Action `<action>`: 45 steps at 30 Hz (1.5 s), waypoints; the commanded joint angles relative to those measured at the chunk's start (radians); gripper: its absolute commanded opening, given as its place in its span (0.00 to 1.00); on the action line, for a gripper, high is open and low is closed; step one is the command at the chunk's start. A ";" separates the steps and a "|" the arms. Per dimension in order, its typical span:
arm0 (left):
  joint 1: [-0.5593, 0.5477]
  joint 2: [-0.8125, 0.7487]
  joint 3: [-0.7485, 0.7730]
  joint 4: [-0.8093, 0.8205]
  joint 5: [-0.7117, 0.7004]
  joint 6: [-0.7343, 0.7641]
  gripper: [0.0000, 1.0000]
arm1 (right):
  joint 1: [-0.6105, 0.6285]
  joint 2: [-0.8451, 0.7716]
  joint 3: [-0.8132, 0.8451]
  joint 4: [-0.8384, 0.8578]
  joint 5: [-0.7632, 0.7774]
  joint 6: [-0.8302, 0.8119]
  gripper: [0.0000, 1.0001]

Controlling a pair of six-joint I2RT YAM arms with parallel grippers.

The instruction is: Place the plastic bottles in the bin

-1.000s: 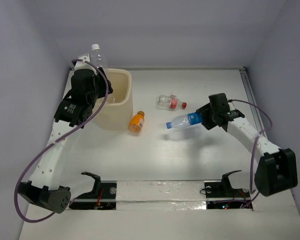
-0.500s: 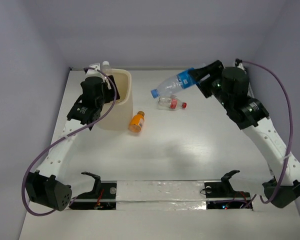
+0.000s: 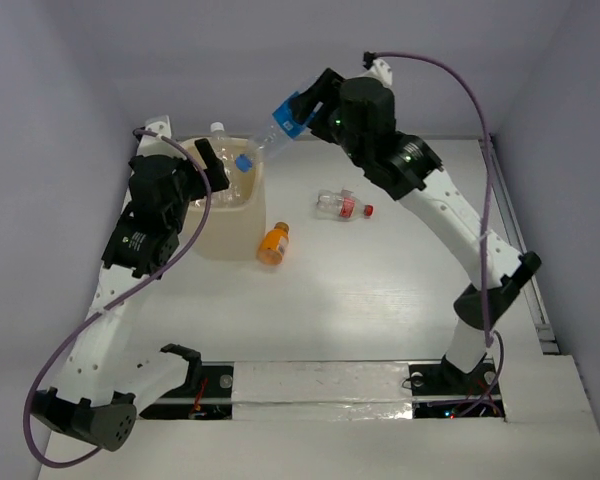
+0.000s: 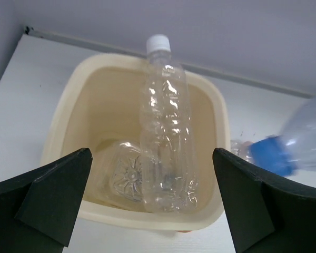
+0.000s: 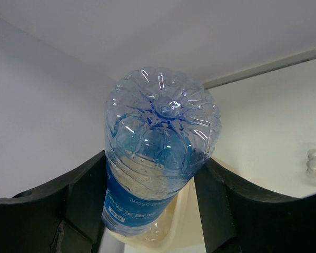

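The cream bin (image 3: 223, 228) stands at the back left. A clear bottle with a white cap (image 4: 166, 126) leans upright inside it, free of any grip, beside a crushed clear bottle (image 4: 117, 176) on the bin's floor (image 4: 97, 105). My left gripper (image 4: 152, 211) is open just above the bin's near rim, seen from above (image 3: 212, 168) at the bin's left side. My right gripper (image 3: 315, 108) is shut on a blue-labelled bottle (image 3: 277, 128), tilted cap-down over the bin's right rim; its base fills the right wrist view (image 5: 160, 137). A red-capped bottle (image 3: 342, 205) and an orange bottle (image 3: 273, 243) lie on the table.
Grey walls close in the table at the back and both sides. A metal rail (image 3: 498, 190) runs along the right edge. A taped strip with two brackets (image 3: 320, 380) lies at the near edge between the arm bases.
My left gripper opened and let the white-capped bottle drop into the bin. The right arm lifted the blue-labelled bottle and swung it left, from mid-table to over the bin's rim.
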 commanded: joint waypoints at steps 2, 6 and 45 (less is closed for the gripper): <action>0.009 -0.041 0.110 -0.042 -0.026 -0.001 0.99 | 0.077 0.110 0.219 -0.039 0.056 -0.134 0.54; 0.009 -0.057 0.177 -0.094 -0.054 -0.016 0.98 | 0.110 0.223 0.349 -0.076 0.071 -0.176 0.53; -0.193 0.023 0.204 -0.150 0.118 -0.111 0.00 | 0.137 -0.083 -0.251 0.151 0.009 -0.313 0.08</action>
